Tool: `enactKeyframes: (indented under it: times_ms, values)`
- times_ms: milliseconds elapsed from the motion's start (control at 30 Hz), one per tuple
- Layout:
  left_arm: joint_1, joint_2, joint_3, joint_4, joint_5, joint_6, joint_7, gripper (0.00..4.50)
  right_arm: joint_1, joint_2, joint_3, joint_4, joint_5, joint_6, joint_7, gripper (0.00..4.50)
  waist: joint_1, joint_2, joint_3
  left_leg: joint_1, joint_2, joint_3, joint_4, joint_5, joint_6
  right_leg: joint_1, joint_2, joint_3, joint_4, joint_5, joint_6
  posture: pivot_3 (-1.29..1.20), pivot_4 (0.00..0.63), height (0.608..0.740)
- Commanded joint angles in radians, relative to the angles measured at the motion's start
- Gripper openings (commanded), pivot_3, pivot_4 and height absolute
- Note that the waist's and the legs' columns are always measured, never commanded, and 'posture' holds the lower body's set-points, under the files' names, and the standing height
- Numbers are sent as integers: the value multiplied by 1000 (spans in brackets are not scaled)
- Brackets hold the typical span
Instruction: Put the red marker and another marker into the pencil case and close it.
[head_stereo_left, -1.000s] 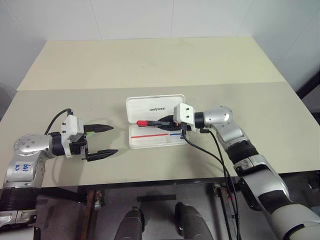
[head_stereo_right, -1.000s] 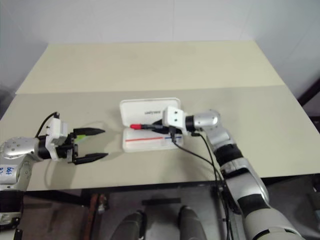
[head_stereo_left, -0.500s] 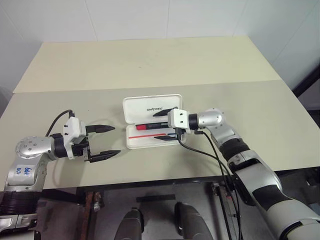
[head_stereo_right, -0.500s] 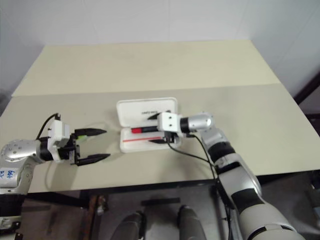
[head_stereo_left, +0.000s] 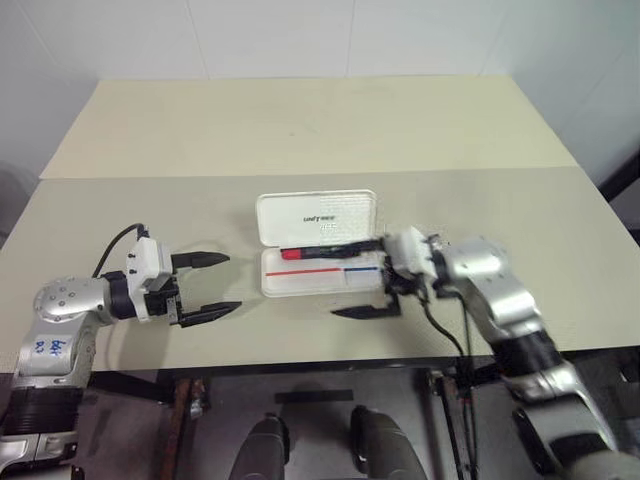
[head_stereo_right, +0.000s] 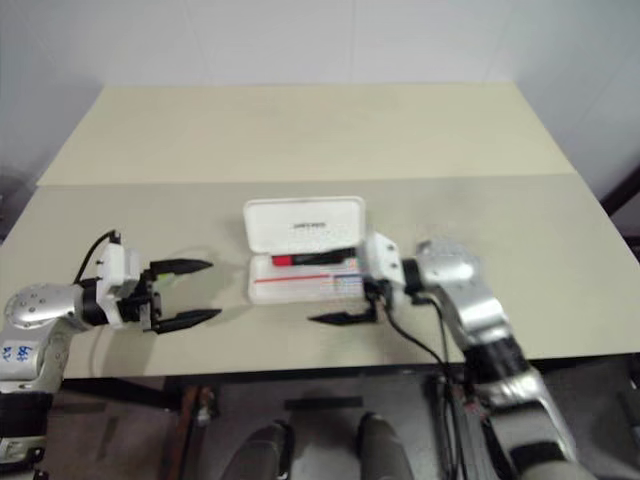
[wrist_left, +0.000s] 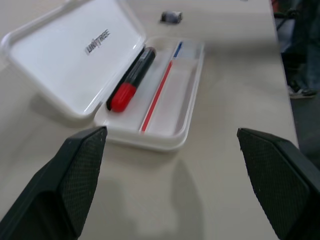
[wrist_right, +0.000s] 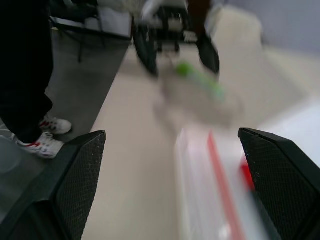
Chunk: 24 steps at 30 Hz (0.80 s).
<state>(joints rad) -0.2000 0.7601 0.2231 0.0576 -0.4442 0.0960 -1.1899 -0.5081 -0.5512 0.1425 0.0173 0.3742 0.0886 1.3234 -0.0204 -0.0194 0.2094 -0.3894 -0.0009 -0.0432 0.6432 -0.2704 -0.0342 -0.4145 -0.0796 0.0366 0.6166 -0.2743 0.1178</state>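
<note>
One red marker (head_stereo_left: 312, 251) lies in the open pencil case (head_stereo_left: 320, 245), long axis along the case, red cap toward the left tool (head_stereo_left: 217, 284). Right tool (head_stereo_left: 362, 280), just beside the case, open and empty; left tool open. One green marker (wrist_right: 200, 80) by the left tool. Beige bench (head_stereo_left: 300, 130), white walls

You face a beige desk (head_stereo_left: 300, 130) with a seam across its width, white walls (head_stereo_left: 280, 35) behind, grey floor (wrist_right: 85, 75) beside it, a person's dark trouser leg and white shoe (wrist_right: 47, 142), even indoor light
</note>
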Motion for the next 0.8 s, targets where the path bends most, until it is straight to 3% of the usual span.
enactKeyframes:
  times_ms: [33, 400, 600, 800]
  values:
    - [22, 1, 79, 17, -20, -36, 36, 4456, 57, -50, -95, -58, 27, 6, -49, 4468, -8, 0, 0, 0, 0, 0, 0, 0, 0, 0, 0, 0, 0, 0, 0, 0, 150, 740]
    - [142, 74, 250, 270, 10, -160, 45, 4456, 229, -170, -264, -80, 35, -12, -114, 4468, -6, 0, 0, 3, 2, 3, -1, 0, 0, 1, 1, 0, 1, -1, -2, 0, 150, 740]
    - [119, 89, 261, 408, 38, -231, 79, 4456, 227, -174, -264, -100, 34, 1, -133, 4468, -6, 0, 0, 3, 4, 2, -1, 0, 0, 1, 0, 0, 0, -1, -2, 0, 150, 740]
    - [12, 91, 194, 591, 81, -250, 59, 4456, 202, -175, -257, -134, 49, 42, -150, 4468, -5, 0, 0, 3, 4, 2, -1, 0, 0, 1, 0, -1, 0, -1, -2, 0, 150, 740]
